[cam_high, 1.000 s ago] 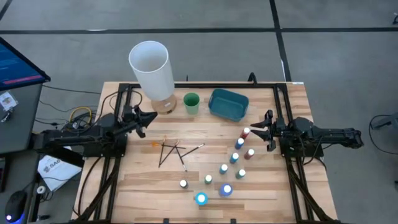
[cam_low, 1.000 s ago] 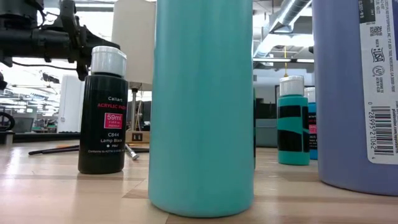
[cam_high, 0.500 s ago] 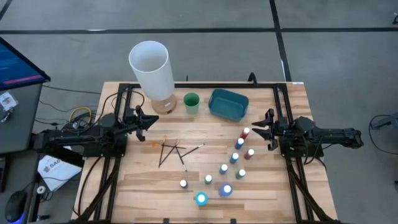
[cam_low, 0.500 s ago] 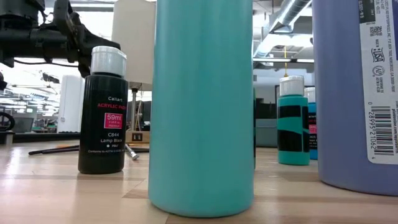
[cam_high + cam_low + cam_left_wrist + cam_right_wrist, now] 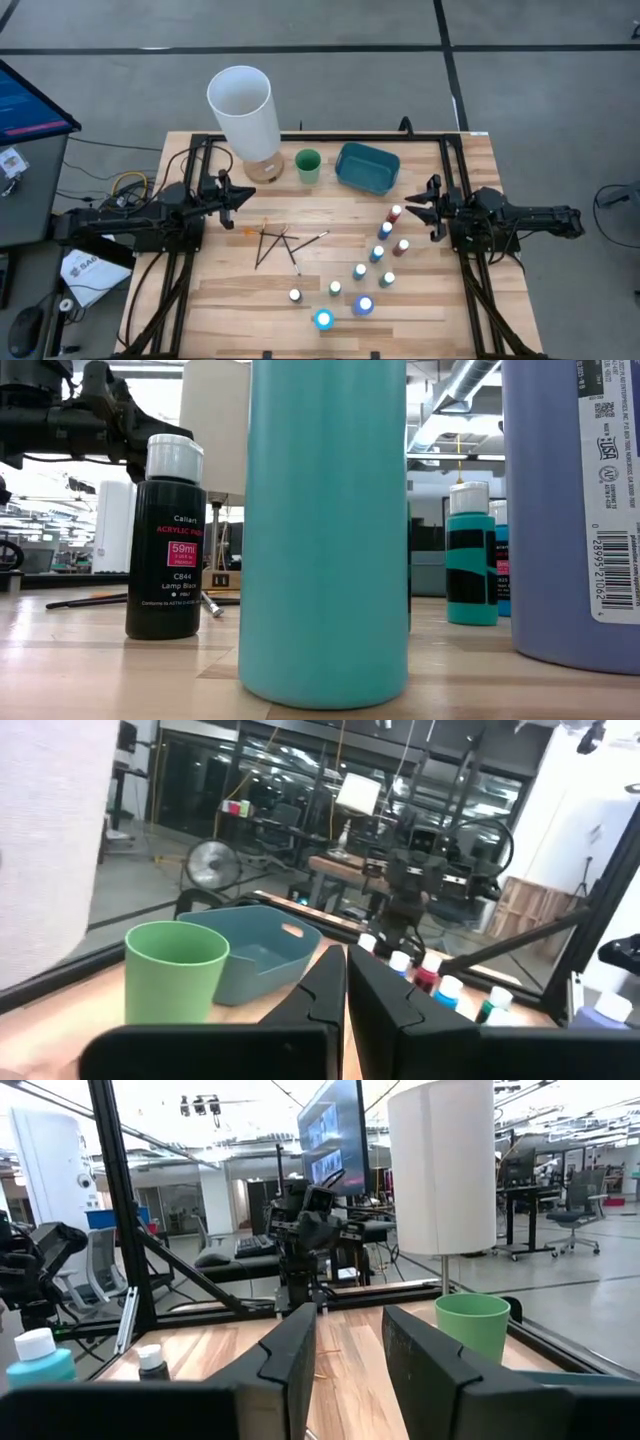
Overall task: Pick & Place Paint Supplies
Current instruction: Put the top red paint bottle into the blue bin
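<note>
The left gripper [image 5: 233, 193] is seen pressed shut and empty; the right gripper [image 5: 427, 209] is parted, holding nothing. The bottles [image 5: 378, 254] stand upright, long axes vertical, white caps up, the nearest just ahead of the right gripper. They are judged light, rigid and smooth-sided; a grip across the body below the cap is advised. The brushes [image 5: 275, 243] lie flat and crossed ahead of the left gripper, judged thin, light and awkward to pinch.
</note>
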